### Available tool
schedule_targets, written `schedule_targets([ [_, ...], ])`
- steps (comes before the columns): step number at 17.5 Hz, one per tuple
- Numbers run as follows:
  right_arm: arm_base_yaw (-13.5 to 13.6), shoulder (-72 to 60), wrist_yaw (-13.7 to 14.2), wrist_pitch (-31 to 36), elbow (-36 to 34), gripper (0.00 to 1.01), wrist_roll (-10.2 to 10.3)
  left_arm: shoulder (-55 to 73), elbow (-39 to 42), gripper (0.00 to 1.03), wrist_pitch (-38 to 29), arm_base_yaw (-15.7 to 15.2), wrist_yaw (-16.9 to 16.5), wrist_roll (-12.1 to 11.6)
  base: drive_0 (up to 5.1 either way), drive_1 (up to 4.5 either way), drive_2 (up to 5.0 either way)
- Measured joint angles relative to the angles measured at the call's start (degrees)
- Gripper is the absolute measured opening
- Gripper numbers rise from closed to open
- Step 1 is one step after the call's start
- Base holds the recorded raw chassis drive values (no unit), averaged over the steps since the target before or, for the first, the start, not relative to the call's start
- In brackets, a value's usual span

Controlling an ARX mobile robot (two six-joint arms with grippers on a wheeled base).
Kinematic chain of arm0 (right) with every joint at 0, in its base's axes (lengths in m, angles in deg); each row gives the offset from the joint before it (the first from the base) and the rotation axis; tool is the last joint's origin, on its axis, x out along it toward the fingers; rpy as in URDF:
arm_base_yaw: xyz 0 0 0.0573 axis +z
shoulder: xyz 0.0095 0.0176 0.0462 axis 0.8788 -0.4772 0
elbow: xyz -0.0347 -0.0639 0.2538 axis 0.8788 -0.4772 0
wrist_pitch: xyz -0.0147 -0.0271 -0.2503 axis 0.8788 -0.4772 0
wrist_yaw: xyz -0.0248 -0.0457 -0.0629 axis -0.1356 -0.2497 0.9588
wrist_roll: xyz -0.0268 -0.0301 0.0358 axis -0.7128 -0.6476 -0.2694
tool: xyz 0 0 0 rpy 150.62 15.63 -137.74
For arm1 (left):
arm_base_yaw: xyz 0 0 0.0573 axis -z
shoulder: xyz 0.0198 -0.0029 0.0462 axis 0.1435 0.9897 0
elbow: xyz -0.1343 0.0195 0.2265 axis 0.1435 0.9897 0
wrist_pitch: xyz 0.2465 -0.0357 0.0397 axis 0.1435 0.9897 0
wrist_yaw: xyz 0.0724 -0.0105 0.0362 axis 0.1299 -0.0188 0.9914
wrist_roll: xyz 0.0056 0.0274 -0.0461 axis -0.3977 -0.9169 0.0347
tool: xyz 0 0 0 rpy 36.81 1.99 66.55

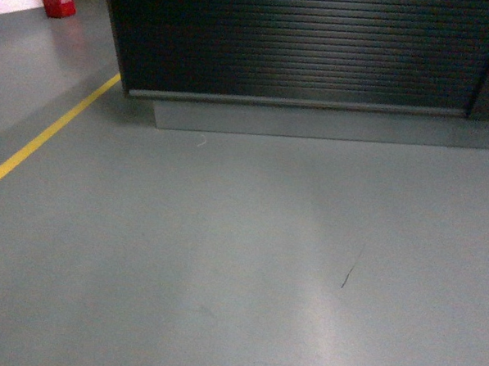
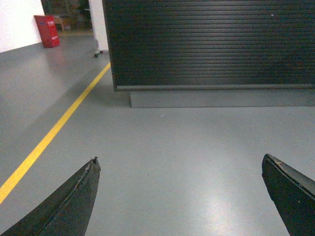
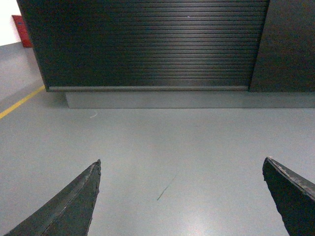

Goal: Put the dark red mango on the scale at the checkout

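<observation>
— Head view status?
— I see the checkout counter (image 1: 317, 47) ribbed front ahead across grey floor (image 1: 241, 257). Mango and scale: out of view.
— Claws?
— Left claw (image 2: 179, 164) spread, empty. Right claw (image 3: 182, 164) spread, empty.

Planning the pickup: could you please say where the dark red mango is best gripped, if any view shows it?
No view shows it, so neither grip nor approach side can be judged. Only the checkout's ribbed front, grey floor and the open, empty left hand and right hand show.
</observation>
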Motion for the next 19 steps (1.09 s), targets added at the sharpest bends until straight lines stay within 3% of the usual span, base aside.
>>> schedule_targets([
  [19,0.0,0.0,-0.02,-0.11,0.0,0.98,0.0,0.0,0.0,0.98,0.0,0.0,0.0,0.02,0.0,4.22,-4.3],
])
